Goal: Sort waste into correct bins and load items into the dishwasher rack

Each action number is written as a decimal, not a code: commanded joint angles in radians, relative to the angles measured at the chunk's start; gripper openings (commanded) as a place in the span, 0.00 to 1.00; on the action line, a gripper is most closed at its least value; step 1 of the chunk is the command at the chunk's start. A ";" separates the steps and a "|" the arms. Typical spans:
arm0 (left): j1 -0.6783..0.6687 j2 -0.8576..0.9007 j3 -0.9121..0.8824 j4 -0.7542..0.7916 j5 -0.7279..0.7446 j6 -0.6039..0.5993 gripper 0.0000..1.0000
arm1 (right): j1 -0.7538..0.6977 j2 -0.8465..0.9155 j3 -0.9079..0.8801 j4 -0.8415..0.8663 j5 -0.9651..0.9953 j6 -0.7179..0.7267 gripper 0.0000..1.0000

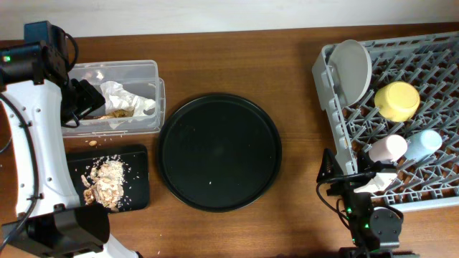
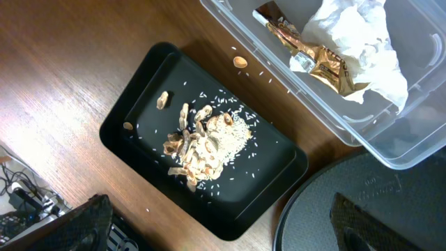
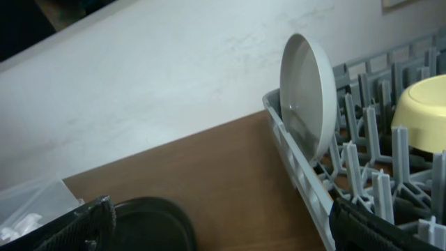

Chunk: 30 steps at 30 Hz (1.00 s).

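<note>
Overhead, a brown wooden tabletop (image 1: 287,64) fills the view, with a strip of pale wall (image 1: 215,14) along the far edge. At the left, the clear tub (image 1: 159,100) holds the crumpled wrapper (image 1: 125,97). Just in front of it lies the black rectangular tray (image 1: 140,179), carrying the food scraps (image 1: 104,183) and pale crumbs. The round black tray (image 1: 219,152) sits mid-table. The dishwasher rack (image 1: 331,100) takes the right side. In it the grey plate (image 1: 349,72) stands on edge at the corner, the yellow bowl (image 1: 397,100) is upside down, and the pink cup (image 1: 387,149) and light-blue cup (image 1: 423,142) lie side by side. The left gripper (image 1: 86,100) hangs over the tub's left end. The right gripper (image 1: 351,175) sits at the rack's near-left corner.

From the left wrist, the wood grain shows clearly, and one tan scrap (image 2: 240,63) lies on bare tabletop between tub and tray. Rice-like crumbs are scattered over the rectangular tray around the heaped scraps. The wrapper in the tub is white paper with shiny gold-brown foil. The left fingers (image 2: 83,223) are spread wide, grasping nothing.

From the right wrist, the off-white wall (image 3: 139,84) rises behind the tabletop's far edge. The plate leans against the rack's wall, and the bowl's rim shows among the pegs. The round tray and a corner of the tub show low at the left. The right fingers (image 3: 83,226) are likewise spread wide and empty.
</note>
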 commanded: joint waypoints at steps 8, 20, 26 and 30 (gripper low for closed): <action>0.007 0.005 0.006 -0.001 -0.007 0.016 0.99 | -0.007 -0.075 -0.036 -0.059 0.033 -0.169 0.99; 0.007 0.005 0.006 -0.001 -0.007 0.015 0.99 | -0.007 -0.075 -0.036 -0.109 0.040 -0.389 0.98; 0.007 0.005 0.006 -0.001 -0.007 0.016 0.99 | -0.007 -0.075 -0.036 -0.109 0.040 -0.389 0.99; 0.007 0.005 0.006 0.000 -0.007 0.016 0.99 | -0.007 -0.075 -0.036 -0.108 0.040 -0.389 0.99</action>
